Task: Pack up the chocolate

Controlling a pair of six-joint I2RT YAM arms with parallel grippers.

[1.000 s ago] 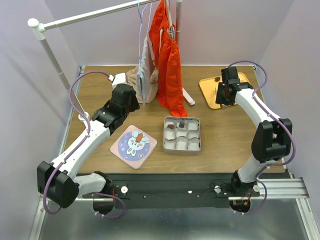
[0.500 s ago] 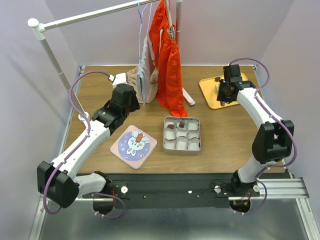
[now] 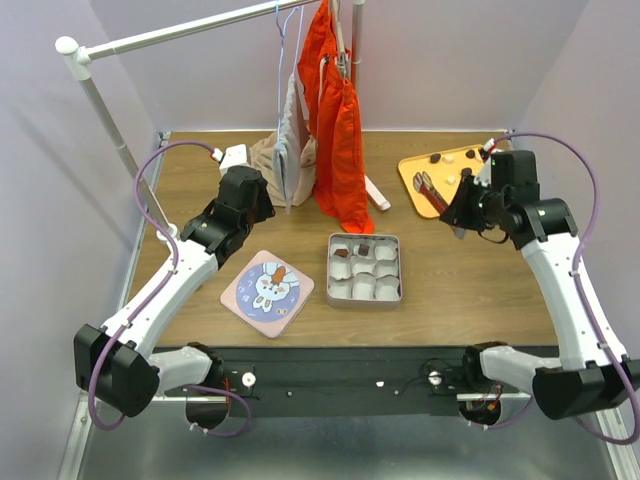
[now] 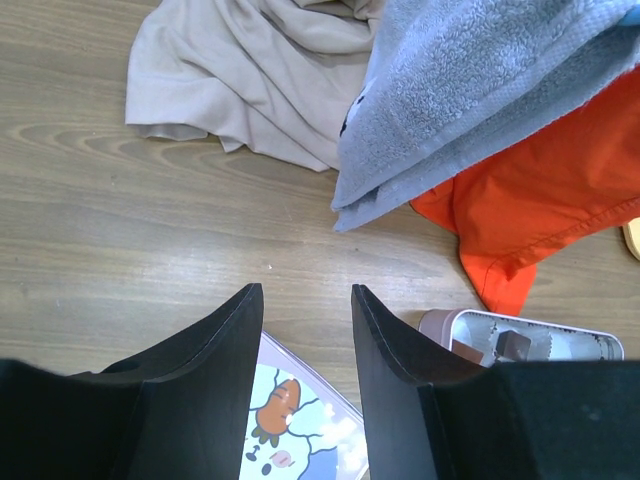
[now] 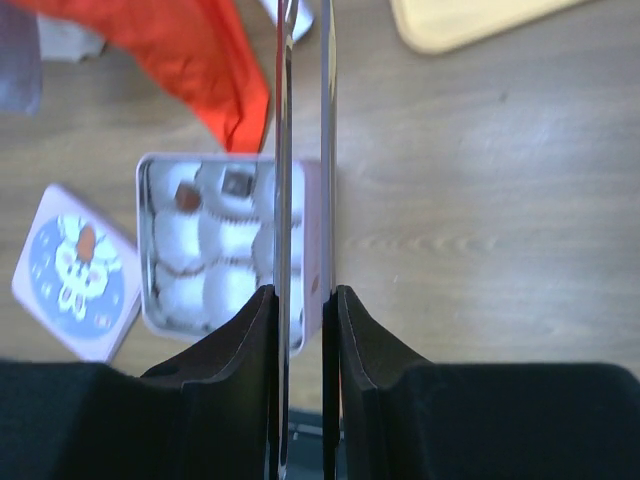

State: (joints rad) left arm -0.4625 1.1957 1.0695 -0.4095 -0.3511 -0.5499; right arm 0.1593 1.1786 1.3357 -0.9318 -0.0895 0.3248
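Small pieces of chocolate (image 3: 436, 157) lie on the yellow tray (image 3: 412, 168) at the back right. Two dark ones (image 3: 365, 249) sit in paper cups in the open metal tin (image 3: 364, 305), also seen in the right wrist view (image 5: 186, 198). My right gripper (image 5: 302, 292) is shut on metal tongs (image 5: 300, 120). In the top view the right gripper (image 3: 465, 207) hangs by the tray's near edge, with the tongs (image 3: 433, 196) pointing over the tray. Whether the tongs hold a piece I cannot tell. My left gripper (image 4: 305, 295) stands open and holds nothing, above the tin's rabbit-print lid (image 4: 290, 420).
The rabbit lid (image 3: 267, 287) lies left of the tin. Orange garments (image 3: 340, 150) and a grey towel (image 4: 480, 90) hang from a white rack (image 3: 180, 35) at the back centre. A beige cloth (image 4: 250, 70) is heaped on the table below them.
My right arm has risen from the yellow tray, bringing the tongs along, and its jaws have narrowed on them. The left arm has not moved.
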